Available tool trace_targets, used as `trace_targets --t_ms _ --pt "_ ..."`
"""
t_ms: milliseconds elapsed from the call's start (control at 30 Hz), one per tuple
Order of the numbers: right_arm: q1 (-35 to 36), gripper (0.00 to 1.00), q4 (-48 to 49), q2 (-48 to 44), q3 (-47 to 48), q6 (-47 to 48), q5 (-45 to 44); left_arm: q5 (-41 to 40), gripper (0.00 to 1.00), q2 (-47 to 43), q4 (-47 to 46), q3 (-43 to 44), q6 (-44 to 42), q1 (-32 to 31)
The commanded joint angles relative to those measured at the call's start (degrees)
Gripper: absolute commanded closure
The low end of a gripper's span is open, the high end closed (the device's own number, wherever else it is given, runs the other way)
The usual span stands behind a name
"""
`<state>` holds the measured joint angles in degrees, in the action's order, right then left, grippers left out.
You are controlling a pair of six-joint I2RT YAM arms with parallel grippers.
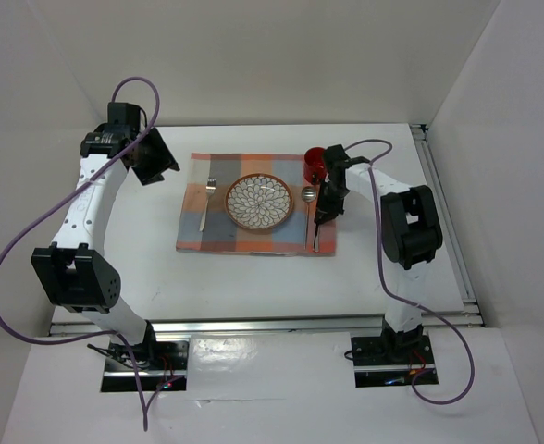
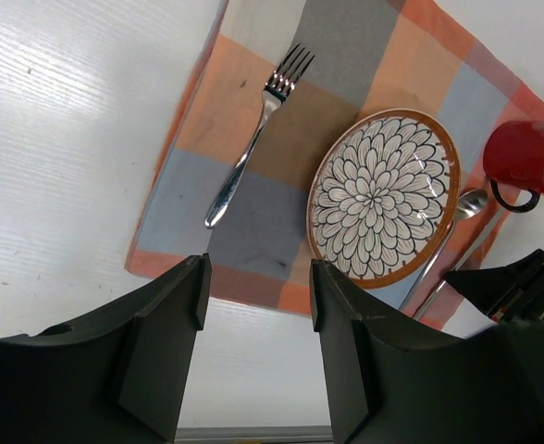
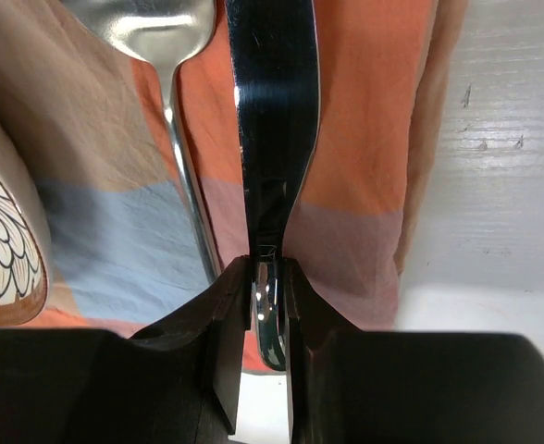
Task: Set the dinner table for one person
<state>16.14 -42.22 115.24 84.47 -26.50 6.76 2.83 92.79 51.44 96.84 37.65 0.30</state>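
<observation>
The white dinner table [image 1: 105, 231] carries a checked placemat [image 1: 253, 236]. On the placemat lie a flower-patterned plate [image 1: 259, 202], a fork [image 1: 207, 203] to its left and a spoon [image 1: 308, 196] to its right. A red mug [image 1: 315, 165] stands at the mat's far right corner. My right gripper [image 3: 267, 305] is shut on the handle end of a knife [image 3: 272, 111], held on edge over the mat's right strip beside the spoon [image 3: 161, 28]. My left gripper [image 2: 258, 287] is open and empty, raised off the mat's left side, with the fork [image 2: 253, 139] and plate [image 2: 383, 199] in its view.
A silver rail [image 1: 253, 326] runs along the table's near edge and another along the right edge [image 1: 443, 213]. White walls enclose the table on the far, left and right sides. The right arm's elbow [image 1: 411, 227] hangs over the table right of the mat.
</observation>
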Motion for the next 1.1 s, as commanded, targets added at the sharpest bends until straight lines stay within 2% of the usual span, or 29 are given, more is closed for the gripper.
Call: trace_targets --t_ms 0,67,167,200,333,467,567,733,867,967,1067 --pt "0.2 0.85 2.7 0.1 2.8 0.5 0.4 -0.4 0.37 -2.4 -0.7 -0.6 -0.9 0.1" --pt "0.2 0.78 2.7 0.1 2.8 0.5 -0.2 -0.4 0.37 -3.0 -1.2 -1.1 -0.9 0.1" --pt "0.2 0.74 2.7 -0.7 3.4 0.0 -0.2 0.2 0.37 -3.5 -2.0 -2.5 -0.9 0.1" --pt "0.2 0.65 2.7 -1.7 3.4 0.0 -0.2 1.0 0.37 -3.5 -2.0 -3.5 -0.9 0.1" --pt "0.2 0.41 1.4 -4.7 4.6 -0.6 -0.2 1.6 0.37 -3.5 -2.6 -4.0 -0.9 0.1" --pt "-0.3 0.24 0.6 -7.9 5.1 -0.6 -0.8 1.6 0.37 -3.5 -2.6 -2.7 -0.9 0.1" --pt "-2.3 0.22 -1.6 -11.9 5.1 -1.1 -4.3 1.6 0.37 -3.5 -2.0 -1.4 -1.5 0.1" --pt "-5.6 0.12 -1.6 -25.1 -0.6 -2.5 -12.7 1.6 0.35 -4.2 -2.0 -0.3 -3.3 -0.5" --pt "-8.9 0.12 1.8 -35.2 -7.7 -0.2 -12.2 1.6 0.35 -6.6 -2.1 -2.3 -3.3 -0.5" --pt "-10.2 0.11 -0.1 -39.7 -8.3 0.9 -14.7 2.2 0.34 -8.6 -5.0 -6.0 -3.3 -1.0" --pt "-10.3 0.11 -0.3 -43.2 -13.1 2.2 -16.3 0.6 0.34 -8.6 -4.3 -4.0 -3.8 -1.5"
